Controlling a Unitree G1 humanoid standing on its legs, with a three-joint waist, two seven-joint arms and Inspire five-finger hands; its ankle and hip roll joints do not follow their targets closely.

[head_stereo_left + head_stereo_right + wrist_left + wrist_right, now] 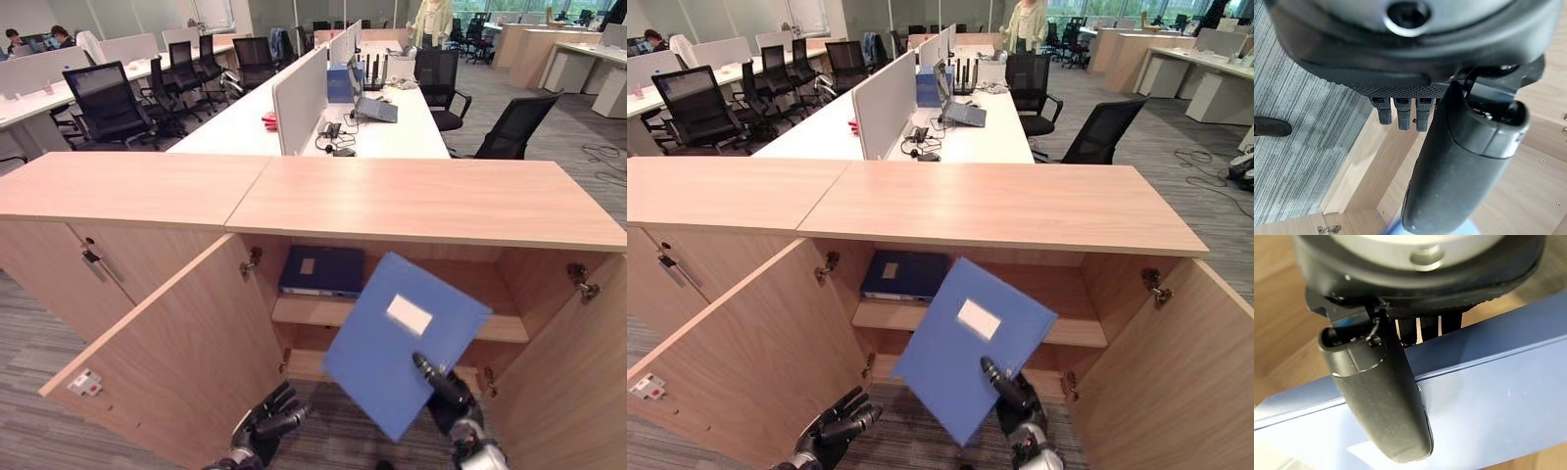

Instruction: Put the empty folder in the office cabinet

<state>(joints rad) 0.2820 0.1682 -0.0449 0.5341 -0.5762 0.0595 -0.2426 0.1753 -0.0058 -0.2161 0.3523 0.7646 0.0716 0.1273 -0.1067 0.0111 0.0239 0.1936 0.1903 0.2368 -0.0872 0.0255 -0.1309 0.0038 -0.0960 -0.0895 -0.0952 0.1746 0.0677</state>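
Flat, rigid blue folder (pixel 402 338) with a white label, held tilted before the open wood-grain cabinet (pixel 431 206). Right hand (pixel 446 392) pinches its lower edge, thumb on the face. Left hand (pixel 266 423) empty, fingers relaxed, beside the open door (pixel 176 362).

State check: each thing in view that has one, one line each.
Light blue flat folder: held tilted before the open cabinet, not yet inside.
Right hand: pinching the folder.
Left hand: empty, fingers relaxed.
Wooden office cabinet: both doors open.
Dark blue binder: lying flat on the shelf.
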